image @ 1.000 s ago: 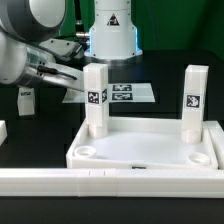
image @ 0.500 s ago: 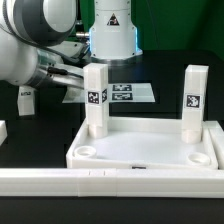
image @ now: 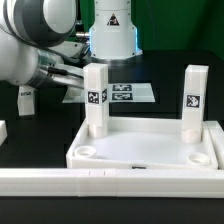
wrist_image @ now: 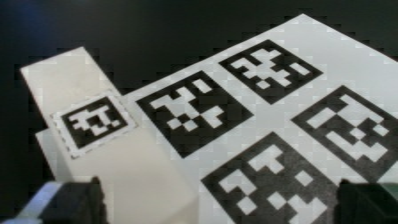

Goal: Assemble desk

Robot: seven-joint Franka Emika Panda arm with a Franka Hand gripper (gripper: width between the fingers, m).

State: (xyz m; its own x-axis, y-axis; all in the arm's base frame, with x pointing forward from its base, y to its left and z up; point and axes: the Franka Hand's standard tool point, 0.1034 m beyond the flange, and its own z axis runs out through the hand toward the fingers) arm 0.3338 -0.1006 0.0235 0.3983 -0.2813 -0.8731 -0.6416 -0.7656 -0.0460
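Observation:
The desk top (image: 150, 150), a white rimmed tray with round corner sockets, lies in the front middle of the exterior view. Two tagged legs stand upright in its far sockets, one on the left (image: 96, 100) and one on the right (image: 194, 100). Another tagged leg (image: 27, 100) is on the black table at the exterior view's left. My gripper (wrist_image: 217, 208) is open over the marker board (wrist_image: 267, 110), its dark fingertips (wrist_image: 71, 205) wide apart with a white tagged leg between them. This leg (wrist_image: 86, 112) shows beside the board. In the exterior view the arm's hand (image: 62, 78) reaches in behind the left standing leg.
A long low white rail (image: 110, 182) runs across the front. The marker board (image: 125, 92) lies behind the desk top. The white robot base (image: 110, 30) stands at the back. A white piece (image: 3, 131) sits at the exterior view's left edge.
The arm has shifted slightly toward the exterior view's right and then stayed almost still. The jaws have stayed wide apart. No part has moved.

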